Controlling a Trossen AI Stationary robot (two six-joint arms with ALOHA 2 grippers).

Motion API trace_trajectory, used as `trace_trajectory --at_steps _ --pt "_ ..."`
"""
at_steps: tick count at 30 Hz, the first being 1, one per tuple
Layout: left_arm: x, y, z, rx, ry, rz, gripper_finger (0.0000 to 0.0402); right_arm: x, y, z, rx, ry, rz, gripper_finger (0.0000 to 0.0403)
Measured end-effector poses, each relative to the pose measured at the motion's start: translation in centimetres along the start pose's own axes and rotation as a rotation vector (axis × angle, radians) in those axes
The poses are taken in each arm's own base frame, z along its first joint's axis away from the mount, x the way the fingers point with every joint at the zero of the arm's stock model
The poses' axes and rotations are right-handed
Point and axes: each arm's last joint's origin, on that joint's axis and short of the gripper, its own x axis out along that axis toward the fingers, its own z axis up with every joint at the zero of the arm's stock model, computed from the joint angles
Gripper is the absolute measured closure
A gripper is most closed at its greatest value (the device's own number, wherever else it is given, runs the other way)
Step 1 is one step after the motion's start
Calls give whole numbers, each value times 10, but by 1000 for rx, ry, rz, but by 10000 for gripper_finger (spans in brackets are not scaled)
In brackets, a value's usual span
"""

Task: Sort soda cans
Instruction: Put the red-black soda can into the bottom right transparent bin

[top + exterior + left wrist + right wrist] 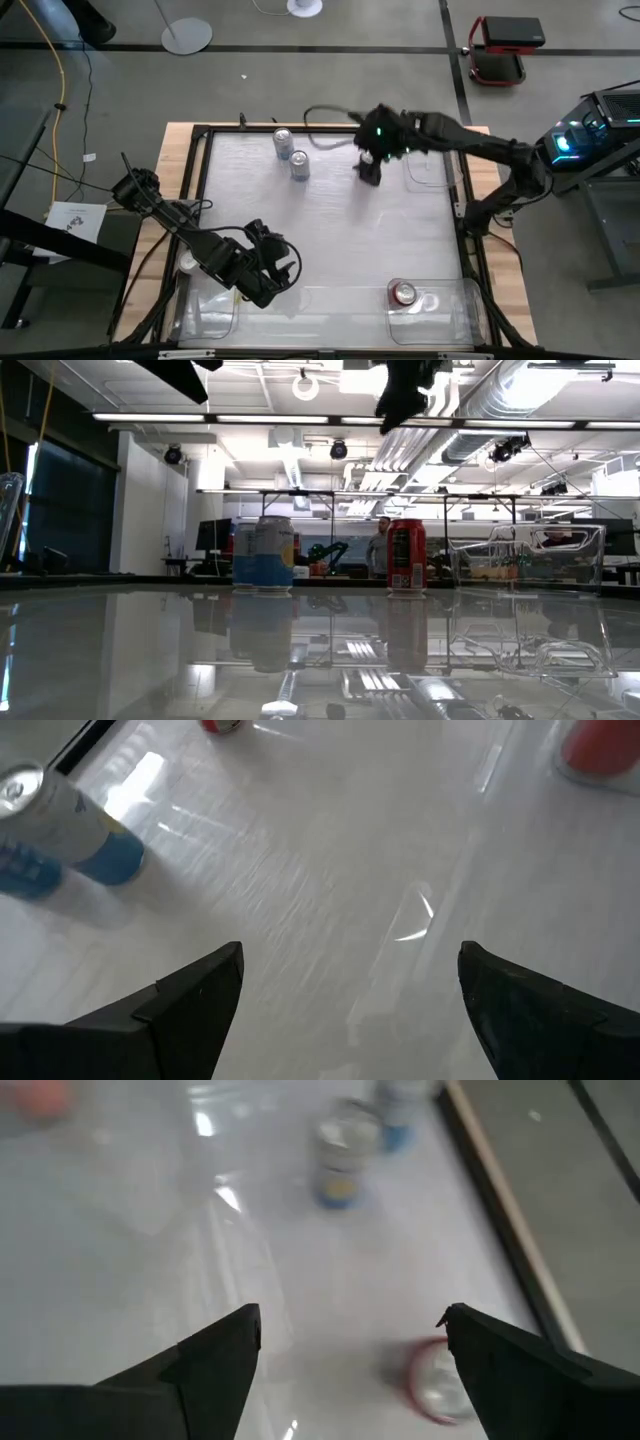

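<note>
Two silver-and-blue soda cans stand upright on the table's far part. In the low view, two blue cans, one partly behind the other, and a red can stand there. Another red can stands in a clear bin at the near right. My right gripper hangs open above the far middle, right of the blue cans. In its wrist view, a red can's top shows below its fingers. My left gripper hovers open over the near left, holding nothing. A blue can shows ahead of it.
A second clear bin lies at the far right, and a third at the near left corner. A dark frame borders the table. Bare white tabletop lies in the middle between the two arms.
</note>
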Motion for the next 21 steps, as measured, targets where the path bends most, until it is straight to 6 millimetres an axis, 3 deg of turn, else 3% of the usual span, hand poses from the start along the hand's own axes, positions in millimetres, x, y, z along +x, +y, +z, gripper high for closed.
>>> trace_trajectory --at_steps 4,9,14,21 --pt "4 3 3 -84 17 5 55 9 -41 -8 80 74 -37 94" --pt "12 10 10 -169 27 31 55 23 -71 -26 36 257 -7 69" --pt "24 22 21 -222 34 76 55 45 -77 -29 -134 334 44 35" --pt "42 42 36 -247 46 143 55 78 -79 -32 -253 431 73 29"
